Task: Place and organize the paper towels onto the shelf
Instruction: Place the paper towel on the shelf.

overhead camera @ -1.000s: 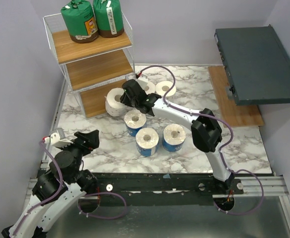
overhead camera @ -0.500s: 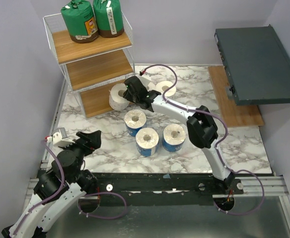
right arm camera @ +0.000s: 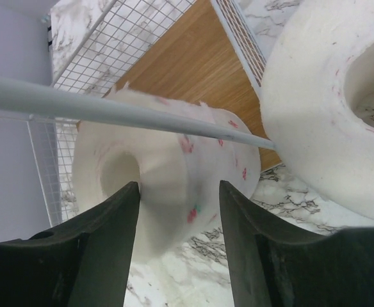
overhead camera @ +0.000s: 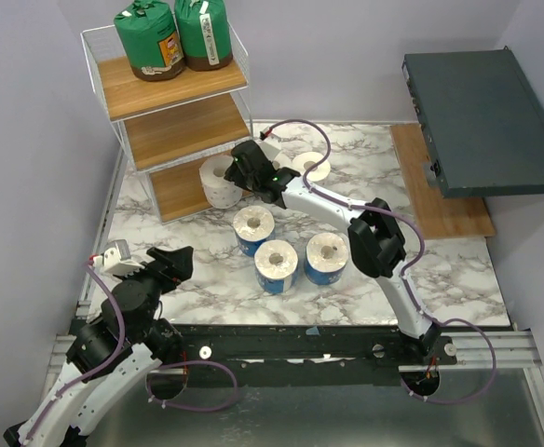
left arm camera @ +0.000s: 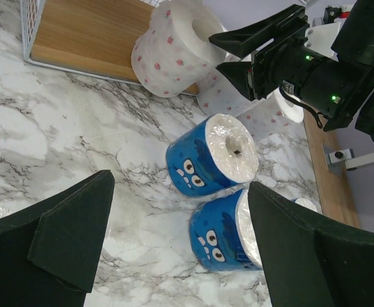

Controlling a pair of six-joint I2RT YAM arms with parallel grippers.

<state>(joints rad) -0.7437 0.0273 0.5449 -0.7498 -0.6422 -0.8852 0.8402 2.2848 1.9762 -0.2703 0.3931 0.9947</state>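
Note:
My right gripper (overhead camera: 238,173) is opening around a white roll with pink prints (overhead camera: 218,182), one finger at its core and one on its outside. The roll (right arm camera: 174,166) leans tilted at the front edge of the shelf's (overhead camera: 174,121) bottom board (right arm camera: 193,70); it also shows in the left wrist view (left arm camera: 171,54). Two green-wrapped rolls (overhead camera: 148,39) stand on the top tier. Three blue-printed rolls (overhead camera: 253,230) stand mid-table; two of them show in the left wrist view (left arm camera: 216,157). My left gripper (overhead camera: 165,265) is open and empty, raised over the front left, short of the blue rolls (left arm camera: 177,185).
A second white roll (overhead camera: 311,168) lies right of the right gripper and shows large in the right wrist view (right arm camera: 328,121). A dark grey flat box (overhead camera: 482,121) sits at the right over a wooden board (overhead camera: 440,200). A shelf wire (right arm camera: 110,109) crosses above the tilted roll.
My right gripper has carried the white roll back, from the marble to the edge of the shelf's bottom board. The left arm has barely shifted.

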